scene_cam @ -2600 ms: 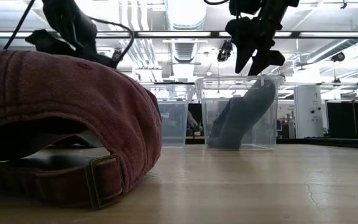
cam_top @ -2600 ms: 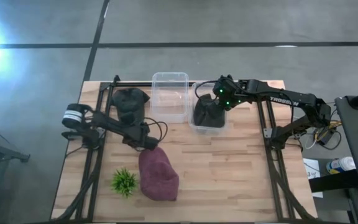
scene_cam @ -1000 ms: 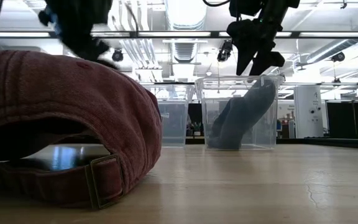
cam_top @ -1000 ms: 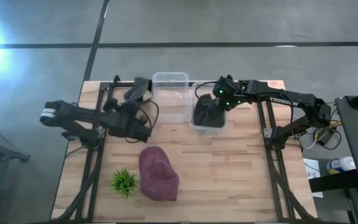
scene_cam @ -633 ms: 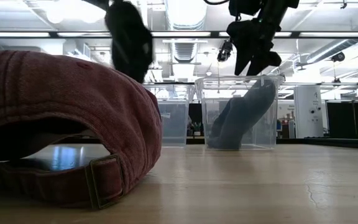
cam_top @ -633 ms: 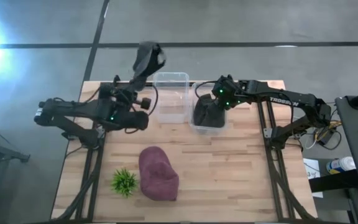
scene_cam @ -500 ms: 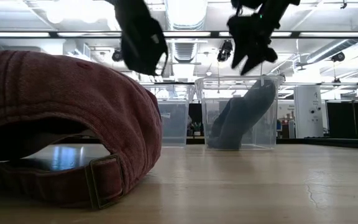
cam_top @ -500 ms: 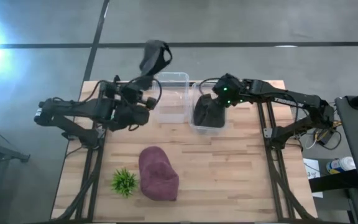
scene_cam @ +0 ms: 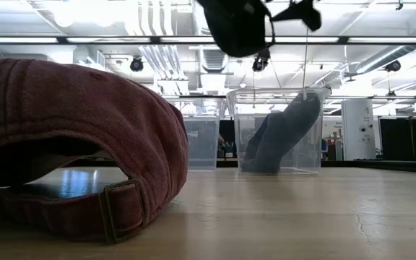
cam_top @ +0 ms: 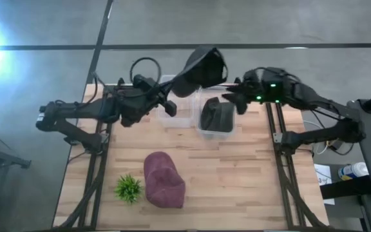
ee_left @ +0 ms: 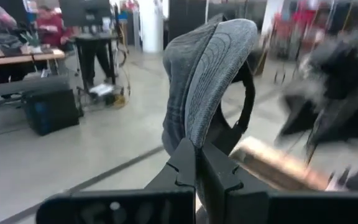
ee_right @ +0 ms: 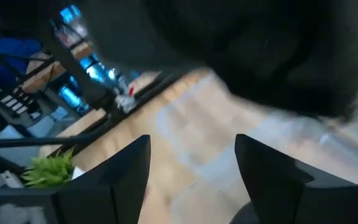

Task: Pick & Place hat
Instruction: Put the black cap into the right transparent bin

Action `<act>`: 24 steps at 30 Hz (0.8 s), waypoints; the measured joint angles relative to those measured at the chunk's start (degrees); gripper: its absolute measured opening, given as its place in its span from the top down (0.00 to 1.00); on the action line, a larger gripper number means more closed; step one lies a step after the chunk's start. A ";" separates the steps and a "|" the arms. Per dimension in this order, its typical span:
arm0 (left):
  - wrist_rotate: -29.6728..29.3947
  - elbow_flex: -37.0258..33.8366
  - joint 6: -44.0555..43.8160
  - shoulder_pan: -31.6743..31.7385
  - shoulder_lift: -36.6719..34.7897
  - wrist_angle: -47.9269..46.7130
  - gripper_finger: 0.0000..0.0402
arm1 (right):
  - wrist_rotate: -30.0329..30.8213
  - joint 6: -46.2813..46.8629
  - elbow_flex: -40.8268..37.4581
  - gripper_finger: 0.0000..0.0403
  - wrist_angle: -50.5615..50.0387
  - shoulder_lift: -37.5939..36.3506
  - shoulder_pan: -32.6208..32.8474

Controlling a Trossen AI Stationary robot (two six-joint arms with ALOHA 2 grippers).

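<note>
My left gripper [cam_top: 171,98] is shut on a dark grey cap [cam_top: 201,66] and holds it high above the two clear bins; the cap also shows at the top of the low view [scene_cam: 237,25]. My right gripper [cam_top: 232,98] is open and empty. It is raised above the right bin [cam_top: 205,132], close to the held cap, and its fingers [ee_right: 272,168] stand about half open. Another dark hat [cam_top: 216,116] leans inside the right bin [scene_cam: 316,133]. A maroon cap [cam_top: 164,180] rests brim-down on the table near the front. My left gripper pinches the stitched brim [ee_left: 194,127] of the grey cap at its edge, between the two fingers. The fingers come roughly level from the table's left. The cap stands up beyond the fingertips, lifted clear of the table and bins.
An empty clear bin [cam_top: 178,109] stands left of the right bin at the table's far side. A small green plant [cam_top: 129,188] sits left of the maroon cap [scene_cam: 71,144]. Bare wood lies at the front right. People and desks show in the room beyond.
My left gripper has lifted the grey cap off the table's far left and swung it up and toward the right, so it now hangs above the bins. My right gripper has risen from over the right bin.
</note>
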 joint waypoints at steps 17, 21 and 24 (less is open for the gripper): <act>31.46 4.11 0.66 7.94 11.73 -13.04 0.99 | 7.40 -33.63 0.97 0.43 -1.48 -1.35 4.81; 30.97 8.09 2.59 8.17 15.00 -12.93 0.99 | 8.21 -38.42 4.71 0.43 -6.99 1.17 5.50; 31.50 10.85 3.69 8.47 17.34 -13.91 0.99 | 8.66 -42.40 6.79 0.43 -11.53 2.82 5.66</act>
